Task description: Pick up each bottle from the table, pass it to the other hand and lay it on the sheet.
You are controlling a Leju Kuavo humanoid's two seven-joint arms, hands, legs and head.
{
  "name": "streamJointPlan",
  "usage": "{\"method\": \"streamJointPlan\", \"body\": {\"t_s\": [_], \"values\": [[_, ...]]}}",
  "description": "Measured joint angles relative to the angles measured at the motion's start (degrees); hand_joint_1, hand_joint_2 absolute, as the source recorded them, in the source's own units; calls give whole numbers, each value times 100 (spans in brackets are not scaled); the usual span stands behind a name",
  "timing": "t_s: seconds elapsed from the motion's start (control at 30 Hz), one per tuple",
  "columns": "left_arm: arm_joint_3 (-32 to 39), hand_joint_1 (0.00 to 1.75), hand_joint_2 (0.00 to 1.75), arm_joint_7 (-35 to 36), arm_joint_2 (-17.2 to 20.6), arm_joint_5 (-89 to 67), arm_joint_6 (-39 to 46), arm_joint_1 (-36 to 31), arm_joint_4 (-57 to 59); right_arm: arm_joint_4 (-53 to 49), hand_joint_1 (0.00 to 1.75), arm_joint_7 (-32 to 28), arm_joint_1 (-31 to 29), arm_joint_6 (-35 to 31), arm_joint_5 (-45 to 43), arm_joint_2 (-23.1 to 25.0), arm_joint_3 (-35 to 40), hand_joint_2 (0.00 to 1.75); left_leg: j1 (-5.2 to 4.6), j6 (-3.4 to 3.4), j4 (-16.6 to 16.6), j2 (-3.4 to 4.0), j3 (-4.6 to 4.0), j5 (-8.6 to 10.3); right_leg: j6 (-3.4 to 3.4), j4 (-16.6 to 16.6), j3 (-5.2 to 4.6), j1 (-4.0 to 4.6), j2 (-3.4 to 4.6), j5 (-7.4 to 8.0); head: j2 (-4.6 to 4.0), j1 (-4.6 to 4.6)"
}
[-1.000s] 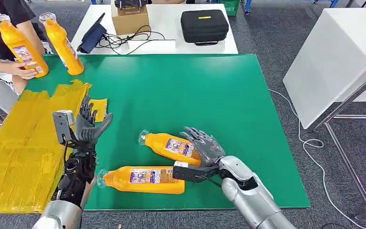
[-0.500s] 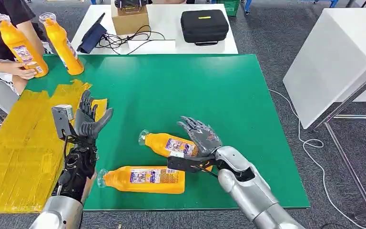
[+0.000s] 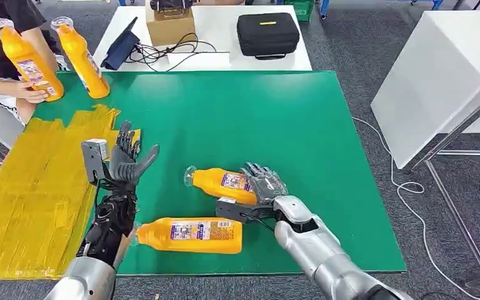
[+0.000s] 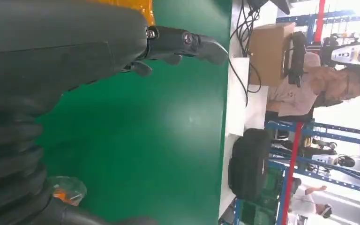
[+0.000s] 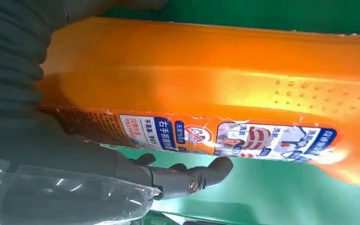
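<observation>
Two orange bottles with clear caps lie on the green table [image 3: 275,119]. My right hand [image 3: 264,187] is spread open around the base of the farther bottle [image 3: 222,182], fingers over it and thumb beneath; in the right wrist view that bottle [image 5: 215,89] lies against the palm of the right hand [image 5: 37,140]. The nearer bottle [image 3: 190,234] lies flat by the front edge, untouched. My left hand [image 3: 125,164] is raised beside the yellow sheet [image 3: 25,187], fingers spread and holding nothing; the left hand's thumb [image 4: 187,41] shows over green table.
A person at the far left holds two upright orange bottles [image 3: 28,62] [image 3: 84,59] at the table's back corner. Behind the table stand a black case [image 3: 267,34] and a cardboard box [image 3: 170,25]. A white table [image 3: 437,75] stands to the right.
My right hand has come down, still open, onto the farther bottle, which has shifted only slightly. My left hand has moved right, toward the bottles, still spread.
</observation>
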Motion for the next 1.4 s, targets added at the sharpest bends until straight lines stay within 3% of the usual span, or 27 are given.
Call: {"method": "streamJointPlan", "body": {"t_s": [0.2,0.23,0.27,1.03,1.2,1.4], "values": [[-2,0,175,0,-2,20,50,2,13,306,0,-15,-137,52,41,107,-2,175,0,0,0,2,20,1,-1,0,19,1,3,1,0,0],[-2,0,175,0,-2,20,59,2,13,334,148,-22,-150,59,41,116,-4,175,0,0,0,3,24,1,-1,0,22,2,5,1,0,0],[-2,0,175,0,-2,24,61,2,13,362,175,-26,-163,68,41,124,-4,175,0,0,0,4,28,1,-1,0,25,2,7,1,0,0],[-2,0,175,0,-2,33,116,-2,61,526,175,-42,-238,72,111,201,-96,175,2,0,0,5,42,0,-1,-1,38,5,7,1,0,0],[4,0,175,0,0,103,127,6,68,500,175,-123,-174,-543,-118,203,-280,175,2,0,-1,4,38,0,-1,0,38,6,6,1,0,0],[-46,0,175,114,-2,547,-560,287,-401,-189,175,-759,136,-2029,-982,183,-1028,175,1,1,0,0,22,3,0,1,21,3,5,2,0,0]]}}
